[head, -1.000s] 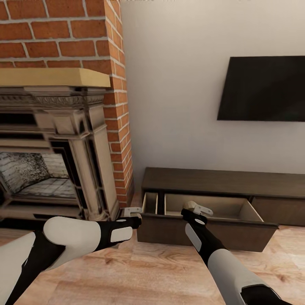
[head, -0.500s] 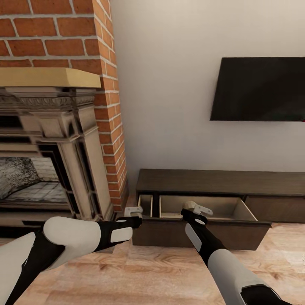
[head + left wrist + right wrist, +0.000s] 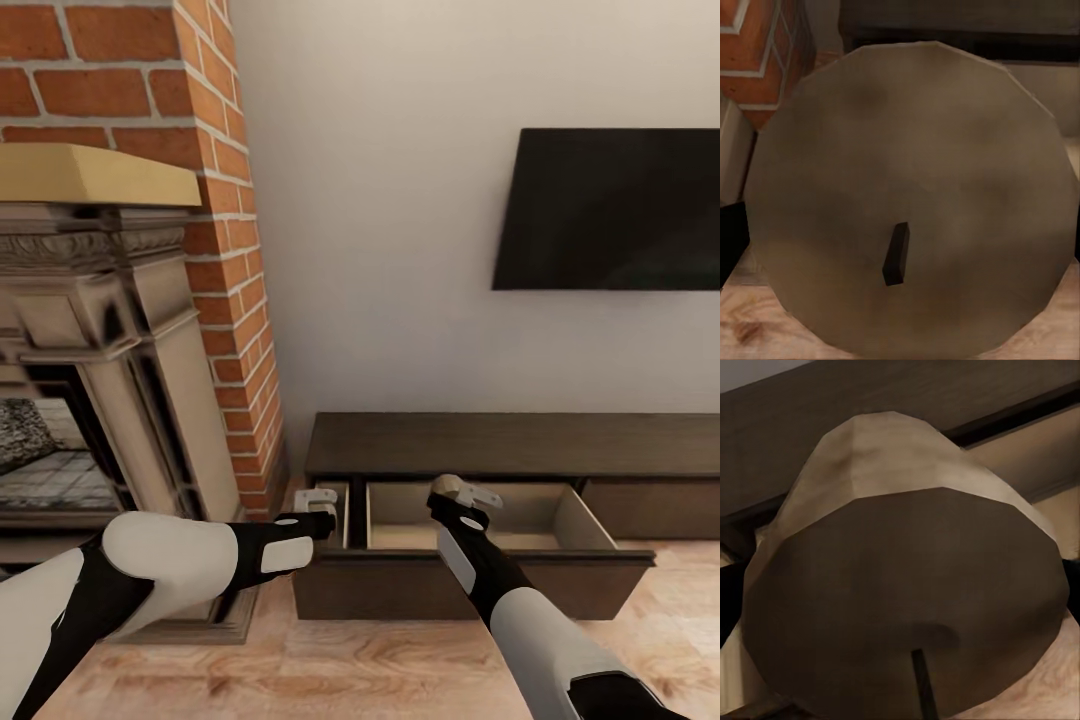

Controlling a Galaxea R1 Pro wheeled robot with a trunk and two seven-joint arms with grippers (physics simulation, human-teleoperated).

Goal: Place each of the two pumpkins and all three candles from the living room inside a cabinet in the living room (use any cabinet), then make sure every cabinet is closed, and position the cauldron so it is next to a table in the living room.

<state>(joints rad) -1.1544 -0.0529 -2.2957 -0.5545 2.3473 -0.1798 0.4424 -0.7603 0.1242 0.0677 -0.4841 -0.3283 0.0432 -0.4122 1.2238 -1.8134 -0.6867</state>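
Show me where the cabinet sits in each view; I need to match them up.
Head view: cabinet low at centre-right, under the TV, drawer open.
Left wrist view: cabinet is the dark strip behind the held candle.
Right wrist view: cabinet is the dark wood behind the held candle.
Shared landmark: plank floor.

Even, shadowless light is filling the head view. The glossy black wall-mounted screen [image 3: 610, 210] is catching faint sheen. The carved stone fireplace surround [image 3: 110, 330] is smearing with blur. Both wrist views are rendering soft and blotchy.
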